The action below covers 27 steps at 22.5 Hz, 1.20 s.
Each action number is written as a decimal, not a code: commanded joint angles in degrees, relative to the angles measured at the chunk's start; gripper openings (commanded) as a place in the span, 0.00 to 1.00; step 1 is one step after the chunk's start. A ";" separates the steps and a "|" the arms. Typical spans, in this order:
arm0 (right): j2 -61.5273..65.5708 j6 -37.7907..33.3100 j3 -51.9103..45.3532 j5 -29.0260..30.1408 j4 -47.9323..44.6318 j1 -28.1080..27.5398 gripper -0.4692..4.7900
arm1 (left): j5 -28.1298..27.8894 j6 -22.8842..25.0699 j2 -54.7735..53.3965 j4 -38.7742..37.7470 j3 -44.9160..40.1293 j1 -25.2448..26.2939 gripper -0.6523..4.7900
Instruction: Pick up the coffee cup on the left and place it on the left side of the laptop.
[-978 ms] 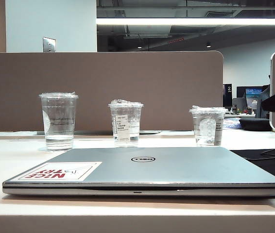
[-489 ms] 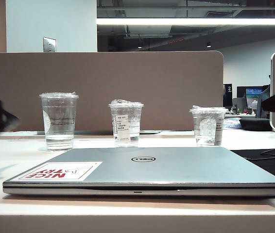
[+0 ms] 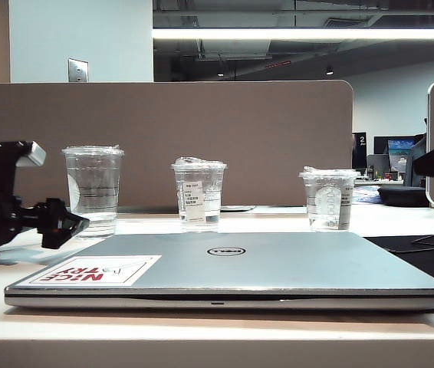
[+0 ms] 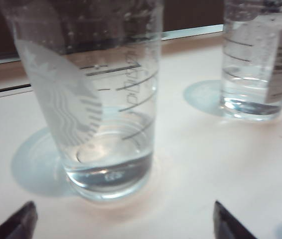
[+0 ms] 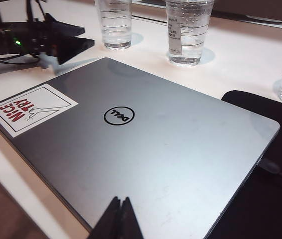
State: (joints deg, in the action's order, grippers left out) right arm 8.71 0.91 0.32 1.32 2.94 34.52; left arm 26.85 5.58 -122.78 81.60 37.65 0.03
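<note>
The cup (image 3: 93, 192) stands upright on the counter (image 3: 18, 268) behind the laptop's (image 3: 278, 264) stickered corner, a little water pooled in its bottom, its flat lid on. The left pincer (image 3: 70, 224) hangs low beside that same corner, just short of the cup and aimed at its lower wall; from the left wrist view its two dark fingertips (image 4: 16, 226) stand spread wide with the cup (image 4: 96, 99) between and beyond them, nothing gripped. The right pincer (image 5: 120, 219) rests over the laptop's near edge with its fingers pressed together, holding nothing. That cup looks to me thin-walled and springy, light but for the water, and slick on the outside, so a hard squeeze would likely buckle it or pop the lid. I'd take it around the middle of the wall, above the water line and under the rim, firmly enough not to slip, and keep it upright on the way to the bare counter left of the laptop.
</note>
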 commanded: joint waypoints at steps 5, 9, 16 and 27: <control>0.00 0.00 -0.24 -0.09 -1.03 0.04 0.08 | 0.39 -0.04 -7.48 -0.98 8.50 0.07 1.00; 0.02 0.00 -0.24 -0.09 -1.03 0.04 0.08 | 0.39 -0.07 -10.71 -1.81 12.46 0.04 1.00; 0.00 0.00 -0.24 -0.09 -1.03 0.09 0.08 | 1.95 0.24 -12.00 -7.85 17.59 0.02 1.00; 0.00 0.00 -0.24 -0.09 -1.03 0.09 0.08 | 7.04 3.04 -12.00 -20.31 25.83 -0.04 1.00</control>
State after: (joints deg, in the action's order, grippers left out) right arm 8.69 0.91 0.32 1.32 2.94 34.52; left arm 33.91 7.51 -134.04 65.10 63.35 0.01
